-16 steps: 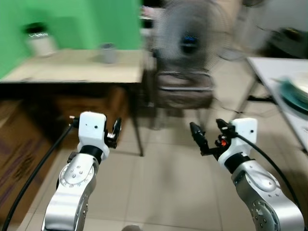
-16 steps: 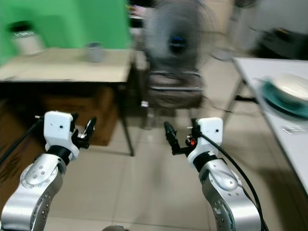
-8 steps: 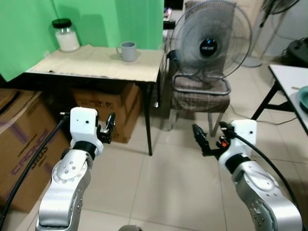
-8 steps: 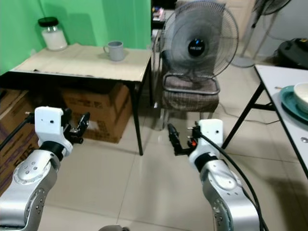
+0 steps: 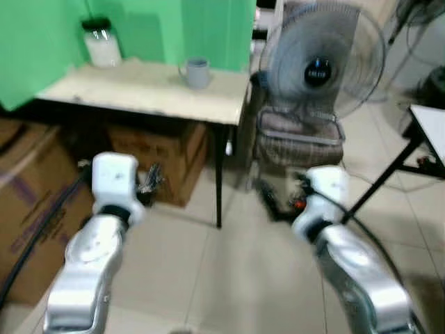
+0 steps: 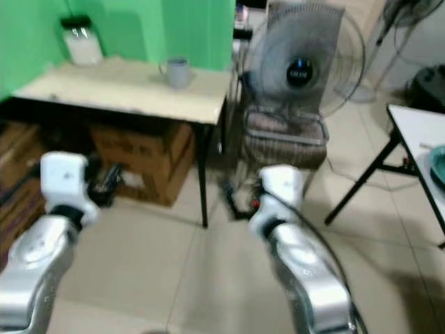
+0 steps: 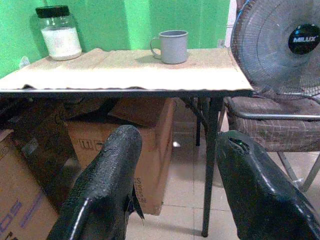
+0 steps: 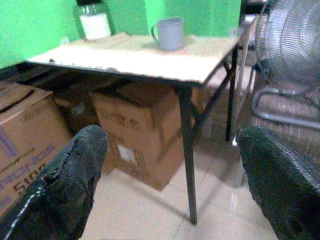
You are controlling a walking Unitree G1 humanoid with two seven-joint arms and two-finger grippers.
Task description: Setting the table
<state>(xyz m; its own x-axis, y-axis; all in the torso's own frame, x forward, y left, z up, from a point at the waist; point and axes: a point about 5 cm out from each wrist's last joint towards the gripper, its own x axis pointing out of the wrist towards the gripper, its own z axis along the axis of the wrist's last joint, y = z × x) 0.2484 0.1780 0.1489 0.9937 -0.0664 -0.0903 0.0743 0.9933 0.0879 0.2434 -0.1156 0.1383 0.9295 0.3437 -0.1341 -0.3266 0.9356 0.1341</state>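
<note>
Fingers [image 7: 107, 185] of the left hand [image 7: 175, 190] stand apart with nothing between them; in the left eye view this hand [image 5: 149, 182] sits at lower left, raised over the tiled floor [image 5: 229, 278]. The right hand [image 8: 172, 185] is likewise spread and empty, its fingers [image 8: 75, 175] wide apart, and it hangs at lower centre of the right eye view [image 6: 233, 198], blurred.

Past both hands, in the upper left of the head views, a wooden bench [image 5: 149, 94] stands against a green wall [image 5: 42, 42]. On it a grey mug [image 7: 173, 47] stands upright near the bench's right end, handle to the left, and a glass jar [image 7: 59, 32] with a black lid and white contents stands at the far left corner, well apart from the mug. Cardboard boxes [image 7: 125, 145] sit on the floor under the bench.

Right of the bench, a chair [image 5: 299, 142] carries an electric fan [image 5: 320, 66]. At the far right edge, a white bench [image 6: 421, 132] shows a teal plate [image 6: 438, 161] at its rim.
</note>
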